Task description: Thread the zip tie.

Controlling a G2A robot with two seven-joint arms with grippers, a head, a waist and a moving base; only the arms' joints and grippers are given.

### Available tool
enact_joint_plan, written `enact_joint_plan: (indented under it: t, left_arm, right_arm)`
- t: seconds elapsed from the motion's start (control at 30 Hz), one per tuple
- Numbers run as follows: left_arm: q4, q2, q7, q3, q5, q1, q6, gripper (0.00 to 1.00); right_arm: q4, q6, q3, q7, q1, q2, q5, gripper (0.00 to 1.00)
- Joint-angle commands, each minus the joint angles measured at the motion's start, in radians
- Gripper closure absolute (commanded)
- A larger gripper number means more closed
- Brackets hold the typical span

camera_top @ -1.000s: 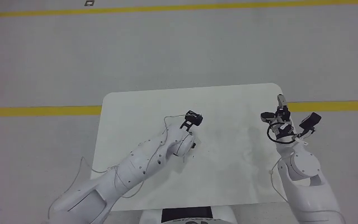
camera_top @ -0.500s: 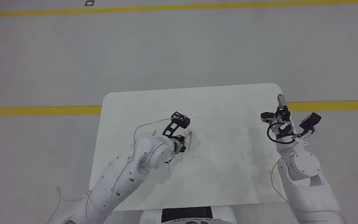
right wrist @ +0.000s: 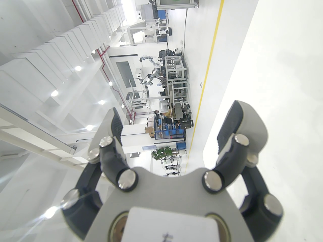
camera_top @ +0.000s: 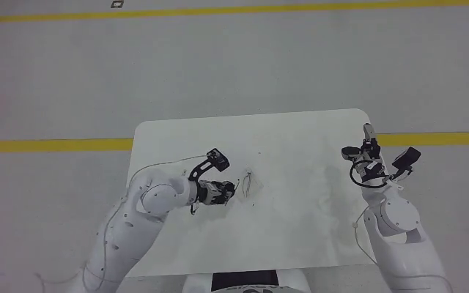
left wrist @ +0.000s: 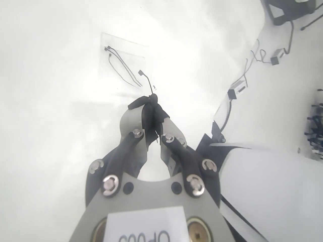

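Note:
My left gripper (left wrist: 151,100) is shut on the strap of a black zip tie (left wrist: 147,81), whose square head points away from the fingertips, well above the white table (camera_top: 308,132). Several more black zip ties (left wrist: 118,62) lie on a clear plastic sheet (left wrist: 131,49) right beyond it. From above, the left gripper (camera_top: 226,192) sits left of these loose zip ties (camera_top: 250,183). My right gripper (right wrist: 176,117) is open with nothing in it and points out into the room. It hangs over the table's right edge, seen from above as the right gripper (camera_top: 368,135).
The table's right half (camera_top: 315,205) is bare white surface. A yellow floor line (camera_top: 66,145) runs behind the table. Cables and small boxes (left wrist: 254,59) lie off the table's edge in the left wrist view.
My left arm has drawn back to the left and toward the near side, gripper shut. The loose zip ties now lie uncovered on the table. The right arm has not moved.

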Motion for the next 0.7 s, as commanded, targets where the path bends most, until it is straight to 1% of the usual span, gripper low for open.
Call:
enact_joint_plan:
  t: [0.0,0.03,0.1,0.17,0.23,0.27,0.3,0.63,0.67]
  left_arm:
    - [-0.007,0.016,-0.014,0.003,-0.069,-0.005,0.015,1.0]
    - [-0.004,0.028,-0.024,0.001,-0.099,-0.012,0.015,1.0]
    - [-0.002,0.044,-0.033,0.007,-0.155,-0.02,0.015,1.0]
    - [0.01,0.063,-0.039,0.017,-0.222,-0.037,0.015,1.0]
    - [0.03,0.076,-0.038,0.037,-0.264,-0.054,0.015,1.0]
    - [0.049,0.084,-0.03,0.052,-0.292,-0.067,0.015,1.0]
    - [0.061,0.087,-0.025,0.059,-0.301,-0.075,0.015,1.0]
    - [0.061,0.087,-0.025,0.059,-0.301,-0.075,0.015,1.0]
    - [0.07,0.088,-0.012,0.058,-0.298,-0.074,0.023,1.0]
  right_arm:
    - [0.0,0.0,0.0,0.0,0.0,0.0,0.0,0.0]
    - [0.0,0.0,0.0,0.0,0.0,0.0,0.0,0.0]
    - [0.0,0.0,0.0,0.0,0.0,0.0,0.0,0.0]
    - [0.0,0.0,0.0,0.0,0.0,0.0,0.0,0.0]
    - [0.0,0.0,0.0,0.0,0.0,0.0,0.0,0.0]
    - [0.0,0.0,0.0,0.0,0.0,0.0,0.0,0.0]
    - [0.0,0.0,0.0,0.0,0.0,0.0,0.0,0.0]
    - [0.0,0.0,0.0,0.0,0.0,0.0,0.0,0.0]
    - [0.0,0.0,0.0,0.0,0.0,0.0,0.0,0.0]
